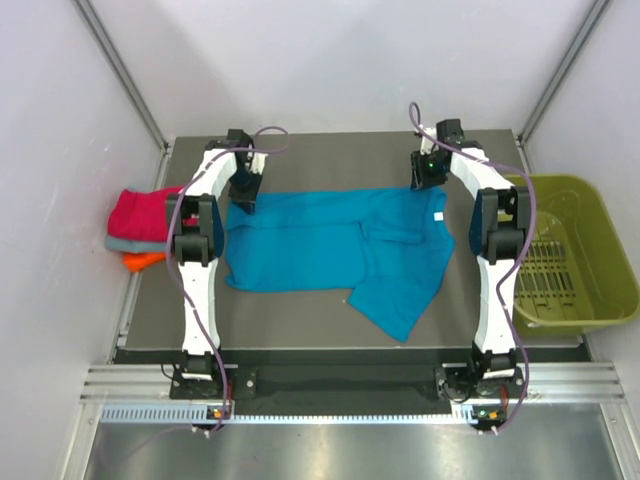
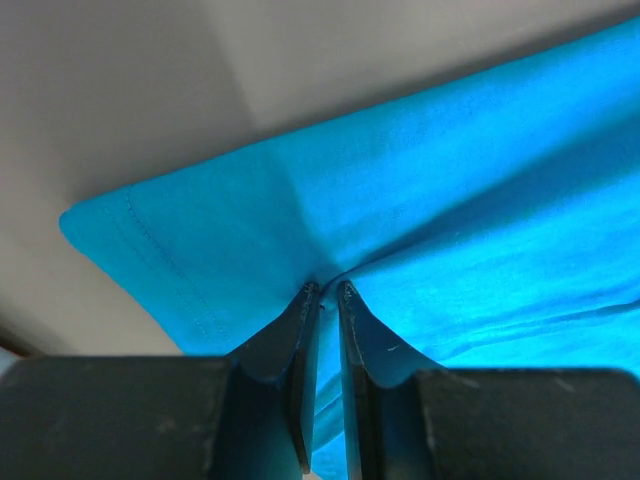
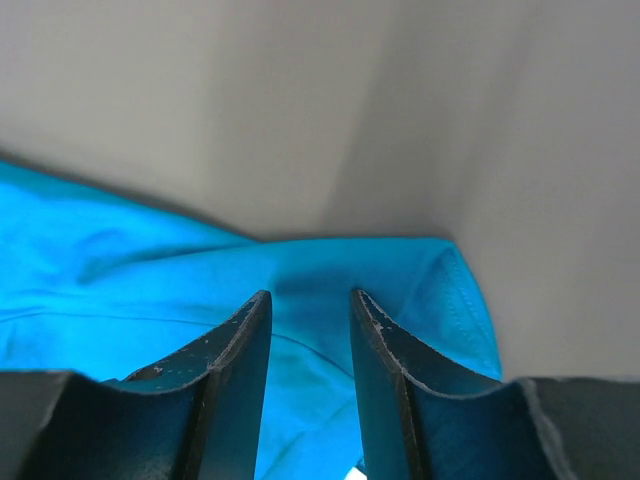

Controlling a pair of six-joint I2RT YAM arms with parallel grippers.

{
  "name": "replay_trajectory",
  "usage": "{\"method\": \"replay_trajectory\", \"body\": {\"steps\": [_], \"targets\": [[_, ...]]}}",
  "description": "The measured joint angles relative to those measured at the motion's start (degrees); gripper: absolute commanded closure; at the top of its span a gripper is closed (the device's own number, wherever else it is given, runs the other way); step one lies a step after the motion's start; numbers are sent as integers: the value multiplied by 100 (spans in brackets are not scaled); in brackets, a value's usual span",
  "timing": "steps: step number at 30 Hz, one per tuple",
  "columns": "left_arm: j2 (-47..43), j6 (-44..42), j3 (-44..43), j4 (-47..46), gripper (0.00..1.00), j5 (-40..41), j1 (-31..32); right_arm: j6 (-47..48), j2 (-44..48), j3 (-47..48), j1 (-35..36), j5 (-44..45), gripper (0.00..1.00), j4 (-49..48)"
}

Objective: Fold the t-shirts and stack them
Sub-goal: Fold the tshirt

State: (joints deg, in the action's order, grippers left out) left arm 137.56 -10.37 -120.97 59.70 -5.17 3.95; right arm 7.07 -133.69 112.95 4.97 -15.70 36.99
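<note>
The teal-blue t-shirt (image 1: 320, 245) lies spread across the dark table, one sleeve folded toward the near right. My left gripper (image 1: 243, 193) is at the shirt's far left corner. In the left wrist view this left gripper (image 2: 327, 287) is shut on a pinch of the teal cloth (image 2: 430, 180). My right gripper (image 1: 428, 178) is at the far right corner. In the right wrist view the right gripper (image 3: 310, 295) has its jaws apart, with smooth teal cloth (image 3: 120, 270) lying between them. Folded magenta-red (image 1: 140, 212), grey (image 1: 122, 243) and orange (image 1: 143, 260) t-shirts are stacked at the table's left edge.
An olive-green plastic bin (image 1: 590, 210) stands off the table's right side, beside the right arm. White walls close in the back and both sides. Both arms reach from the near rail to the far edge of the table.
</note>
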Motion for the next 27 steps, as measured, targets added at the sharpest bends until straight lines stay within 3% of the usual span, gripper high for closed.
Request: {"method": "replay_trajectory", "body": {"steps": [8, 15, 17, 18, 20, 27], "targets": [[94, 7, -140, 85, 81, 125, 31, 22, -4, 37, -175, 339, 63, -31], [476, 33, -820, 382, 79, 310, 42, 94, -275, 289, -177, 422, 64, 0], [540, 39, -933, 382, 79, 356, 42, 129, -308, 354, -177, 435, 72, -11], [566, 39, -986, 387, 78, 376, 42, 142, -334, 391, -177, 437, 84, -4], [636, 39, -1115, 393, 78, 420, 42, 177, -404, 466, -177, 426, 99, -13], [728, 42, -1283, 334, 76, 544, 42, 144, -575, 789, -177, 496, 100, -22]]}}
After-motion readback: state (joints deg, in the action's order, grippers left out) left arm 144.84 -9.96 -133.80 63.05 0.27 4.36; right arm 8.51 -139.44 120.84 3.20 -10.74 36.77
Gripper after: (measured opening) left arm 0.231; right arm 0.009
